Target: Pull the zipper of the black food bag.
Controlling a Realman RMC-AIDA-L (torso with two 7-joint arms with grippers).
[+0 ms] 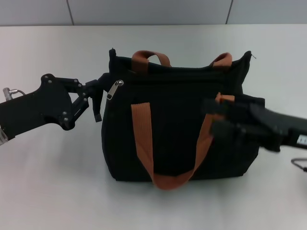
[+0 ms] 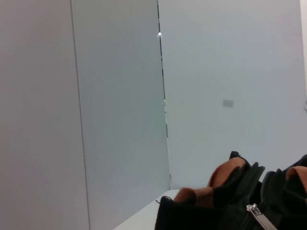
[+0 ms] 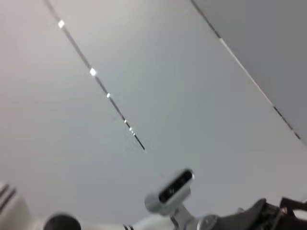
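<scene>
The black food bag (image 1: 177, 124) stands upright in the middle of the white table, with two orange-brown handles (image 1: 144, 139). The silver zipper pull (image 1: 115, 88) hangs at the bag's upper left corner. My left gripper (image 1: 99, 98) is closed just left of that corner, level with the pull and not holding it. My right gripper (image 1: 216, 116) is open against the bag's right front, at the handle strap. The left wrist view shows the bag's top (image 2: 216, 211) and the zipper pull (image 2: 259, 219). The right wrist view shows nothing of the bag.
The bare white table (image 1: 48, 182) stretches around the bag. A cable on my right arm shows at the right edge. A grey panelled wall (image 1: 144, 12) runs behind the table. The right wrist view shows a camera (image 3: 175, 188) on the robot's body.
</scene>
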